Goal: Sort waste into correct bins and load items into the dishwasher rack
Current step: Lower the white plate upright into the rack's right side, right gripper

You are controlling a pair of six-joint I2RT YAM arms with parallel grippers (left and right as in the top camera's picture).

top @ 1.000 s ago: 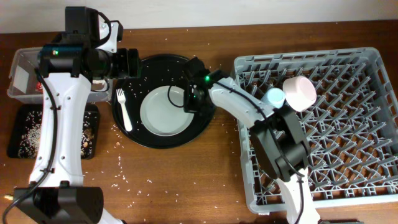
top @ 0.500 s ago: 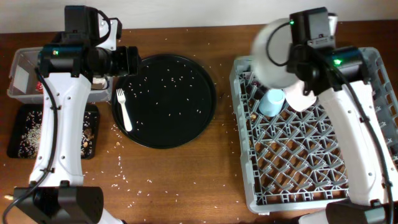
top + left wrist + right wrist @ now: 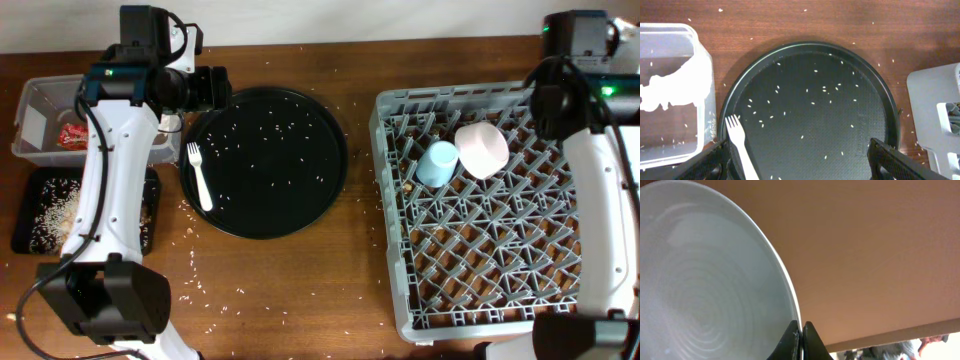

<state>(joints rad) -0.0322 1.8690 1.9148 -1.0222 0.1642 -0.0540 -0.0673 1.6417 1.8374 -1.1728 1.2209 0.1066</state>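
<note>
My right gripper (image 3: 801, 330) is shut on the rim of the pale grey-green plate (image 3: 710, 285), which fills the left of the right wrist view. The right arm (image 3: 572, 85) is over the far right corner of the dishwasher rack (image 3: 500, 290); the plate does not show from overhead. The white bowl (image 3: 482, 148) and light blue cup (image 3: 436, 163) sit in the rack. My left gripper (image 3: 797, 150) is open and empty above the round black tray (image 3: 810, 110), also seen overhead (image 3: 210, 88). The white fork (image 3: 200, 175) lies on the tray's left side (image 3: 740, 145).
The clear tub (image 3: 30, 150) at far left holds a red wrapper (image 3: 72, 133) and a white napkin (image 3: 670, 90). The black rectangular tray (image 3: 148, 190) in front of it holds rice and brown scraps. Rice grains are scattered on the round tray (image 3: 265, 160) and table.
The right arm lifted the plate off the round tray, carried it right past the rack's far-left corner, and now holds it at the far right. The left arm shifted slightly right.
</note>
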